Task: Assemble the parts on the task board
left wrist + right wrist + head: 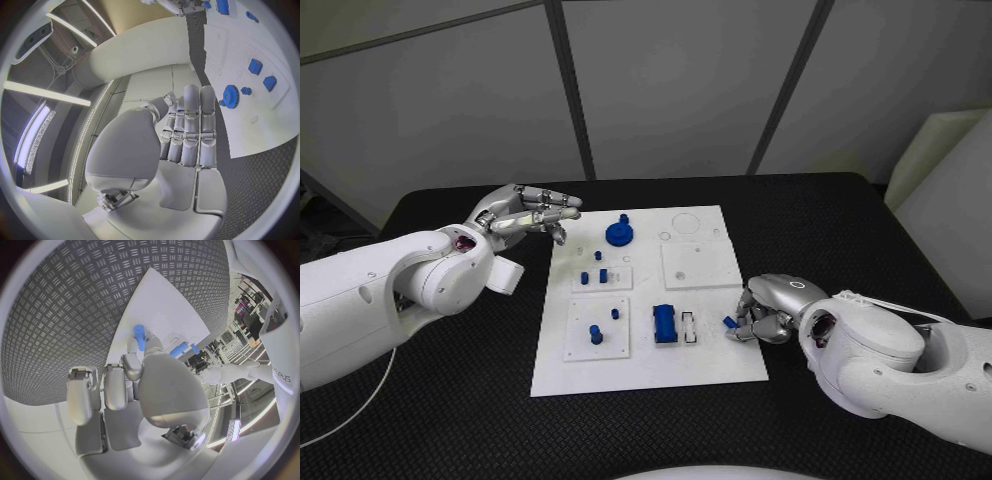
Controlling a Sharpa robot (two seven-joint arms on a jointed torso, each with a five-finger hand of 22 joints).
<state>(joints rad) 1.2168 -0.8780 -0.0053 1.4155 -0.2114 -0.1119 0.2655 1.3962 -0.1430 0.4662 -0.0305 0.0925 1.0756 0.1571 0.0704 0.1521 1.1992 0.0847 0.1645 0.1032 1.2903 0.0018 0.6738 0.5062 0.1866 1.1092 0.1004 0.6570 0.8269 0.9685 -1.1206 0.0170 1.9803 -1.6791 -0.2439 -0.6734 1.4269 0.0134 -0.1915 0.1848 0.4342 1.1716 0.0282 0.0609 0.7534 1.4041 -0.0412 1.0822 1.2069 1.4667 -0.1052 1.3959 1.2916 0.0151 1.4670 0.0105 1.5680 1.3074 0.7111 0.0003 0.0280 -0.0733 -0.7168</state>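
While left hand (524, 215) hovers by task board (704, 360) fingers extended, holding nothing, right hand (769, 310) pinches blue part (731, 322)

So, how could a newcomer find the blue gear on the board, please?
Start at the white task board mid-table. Go to its far edge, near the left hand. There stands the blue gear: the one round, toothed part, unlike the small pegs and blocks nearer the robot.

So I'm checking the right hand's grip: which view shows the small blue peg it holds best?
The right wrist view: the blue peg juts beyond the right hand. The head view shows just a blue speck at the fingertips; the left wrist view shows it tiny at its rim.
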